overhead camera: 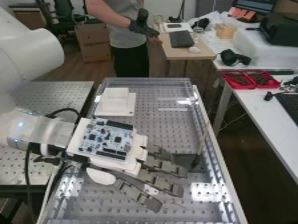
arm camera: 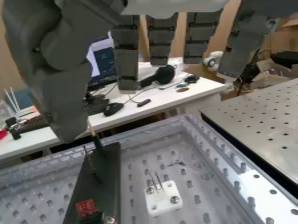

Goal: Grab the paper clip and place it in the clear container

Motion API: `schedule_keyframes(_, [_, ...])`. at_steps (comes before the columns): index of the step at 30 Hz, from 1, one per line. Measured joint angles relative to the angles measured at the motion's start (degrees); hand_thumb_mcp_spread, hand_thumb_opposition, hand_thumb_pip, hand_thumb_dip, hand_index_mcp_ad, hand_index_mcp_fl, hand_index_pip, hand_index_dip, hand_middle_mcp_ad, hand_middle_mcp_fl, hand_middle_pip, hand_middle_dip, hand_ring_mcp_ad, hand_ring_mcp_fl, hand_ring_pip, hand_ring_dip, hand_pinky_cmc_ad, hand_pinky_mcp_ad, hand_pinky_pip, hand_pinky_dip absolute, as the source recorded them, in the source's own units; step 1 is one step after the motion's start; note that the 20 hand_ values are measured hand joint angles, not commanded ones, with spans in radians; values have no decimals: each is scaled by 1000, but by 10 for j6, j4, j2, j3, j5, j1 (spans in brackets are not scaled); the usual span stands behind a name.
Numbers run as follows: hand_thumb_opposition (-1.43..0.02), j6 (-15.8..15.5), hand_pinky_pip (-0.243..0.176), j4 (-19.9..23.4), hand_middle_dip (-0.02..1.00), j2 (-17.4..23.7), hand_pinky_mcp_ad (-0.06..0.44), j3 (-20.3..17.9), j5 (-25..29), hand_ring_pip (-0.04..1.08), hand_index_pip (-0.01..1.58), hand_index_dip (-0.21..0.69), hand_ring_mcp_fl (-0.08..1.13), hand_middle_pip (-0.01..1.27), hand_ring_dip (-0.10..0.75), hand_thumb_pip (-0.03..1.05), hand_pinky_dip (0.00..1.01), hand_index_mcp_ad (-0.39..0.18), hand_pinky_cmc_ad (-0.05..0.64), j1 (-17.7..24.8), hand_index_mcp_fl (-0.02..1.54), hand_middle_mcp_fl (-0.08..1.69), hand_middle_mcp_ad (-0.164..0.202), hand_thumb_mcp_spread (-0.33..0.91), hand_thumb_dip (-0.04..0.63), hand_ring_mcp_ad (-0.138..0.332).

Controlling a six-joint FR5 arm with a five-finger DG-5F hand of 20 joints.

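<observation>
Working above a broad clear tray (overhead camera: 214,145), probably meant as the clear container, though being unsure of that match. Extending 1 white arm (overhead camera: 23,50) from the high view's left and hanging the hand (overhead camera: 163,166) over the tray. Holding the fingers straight and released, grasping nothing. Standing beneath the hand in the wrist view, a dark plate (arm camera: 100,190) beside a small white holder (arm camera: 154,204) with screws in its face. Rising from that holder, 2 thin metal wires (arm camera: 159,180), most likely being the paper clip, upright and untouched.

Judging by this, preparing for the grasp, with lifting and placing both remaining. Next, needing to align over the holder, lower gently, and close the thumb and 1 or more fingertips on the wires. Then, needing to draw straight up before carrying across and releasing. Risking a missed pinch on such slender metal, bending or tipping it, dragging the holder along, or brushing the dark plate nearby.
</observation>
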Motion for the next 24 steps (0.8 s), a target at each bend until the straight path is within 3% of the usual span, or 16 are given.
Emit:
schedule_keyframes(8, [-791,-2,-80,2,175,-35,281,28,-49,122,1011,0,5,122,98,628,469,-101,332,-16,188,5,42,360,190,134])
schedule_keyframes(16, [-799,5,-80,15,175,-69,281,55,-87,119,1204,0,2,122,98,641,449,-103,335,-28,157,5,42,367,206,134])
schedule_keyframes(24, [-799,9,-80,20,188,-97,278,80,-107,108,1381,65,2,124,103,641,424,-119,335,-35,122,3,45,360,206,134])
